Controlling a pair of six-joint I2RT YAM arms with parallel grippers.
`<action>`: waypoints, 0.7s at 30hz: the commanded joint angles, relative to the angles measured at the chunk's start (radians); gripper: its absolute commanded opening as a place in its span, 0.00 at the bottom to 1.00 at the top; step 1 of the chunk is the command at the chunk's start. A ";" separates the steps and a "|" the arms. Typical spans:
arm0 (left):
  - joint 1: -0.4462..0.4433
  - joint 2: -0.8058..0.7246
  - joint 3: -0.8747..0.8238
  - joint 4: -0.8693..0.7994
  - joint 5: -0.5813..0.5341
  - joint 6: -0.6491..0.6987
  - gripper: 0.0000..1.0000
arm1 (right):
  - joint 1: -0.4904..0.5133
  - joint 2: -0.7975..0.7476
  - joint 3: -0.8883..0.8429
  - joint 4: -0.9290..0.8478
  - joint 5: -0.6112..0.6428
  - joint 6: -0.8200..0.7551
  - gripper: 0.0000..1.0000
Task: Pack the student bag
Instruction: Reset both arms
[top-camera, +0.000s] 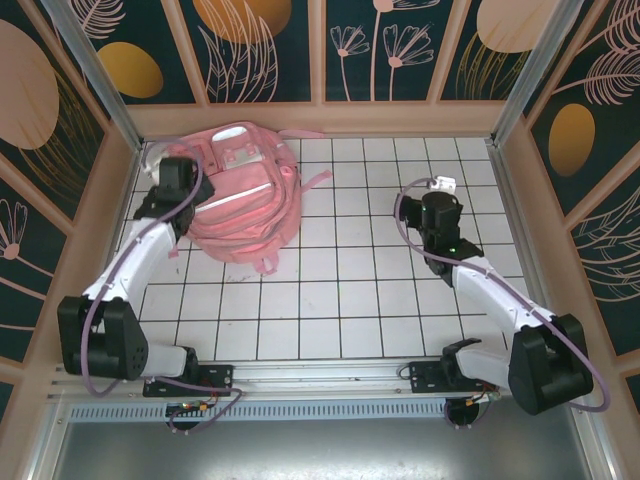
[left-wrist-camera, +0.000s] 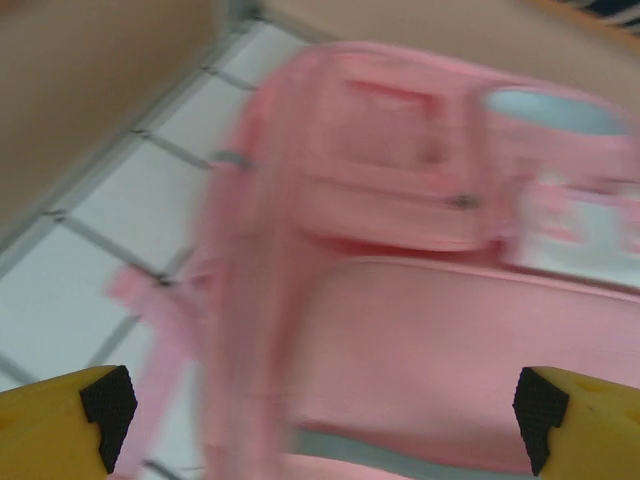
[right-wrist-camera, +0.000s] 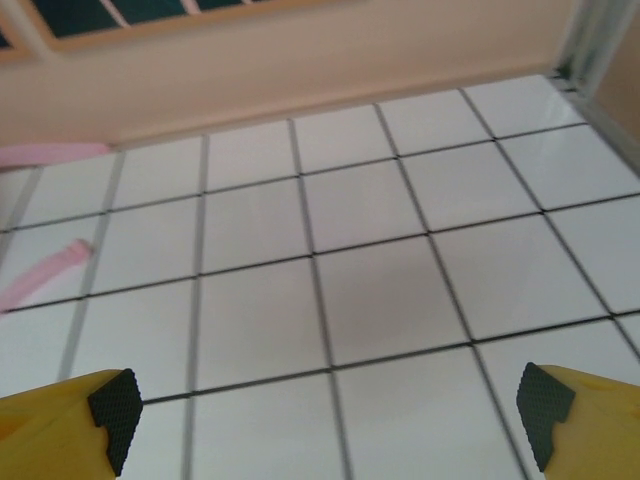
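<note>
The student bag, a large pink backpack, lies flat at the back left of the tiled floor, with a strap trailing to its right. My left gripper hangs over the bag's left edge. In the blurred left wrist view the bag shows its front pocket and a pale strip, and my left gripper stands open above it, holding nothing. My right gripper is over bare tiles at the right. In the right wrist view that gripper is open and empty, with a pink strap at the far left.
Wooden walls and metal corner posts enclose the white tiled floor. A metal rail with both arm bases runs along the near edge. The bag lies close to the left wall.
</note>
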 joint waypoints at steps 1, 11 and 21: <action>0.021 -0.056 -0.197 0.392 -0.254 0.162 0.98 | -0.067 0.003 -0.058 0.130 0.082 -0.069 0.99; 0.083 0.080 -0.446 0.889 -0.140 0.304 0.99 | -0.228 0.203 -0.170 0.536 0.050 -0.145 0.99; 0.090 0.094 -0.697 1.334 0.102 0.361 0.99 | -0.307 0.335 -0.333 0.921 -0.221 -0.162 0.99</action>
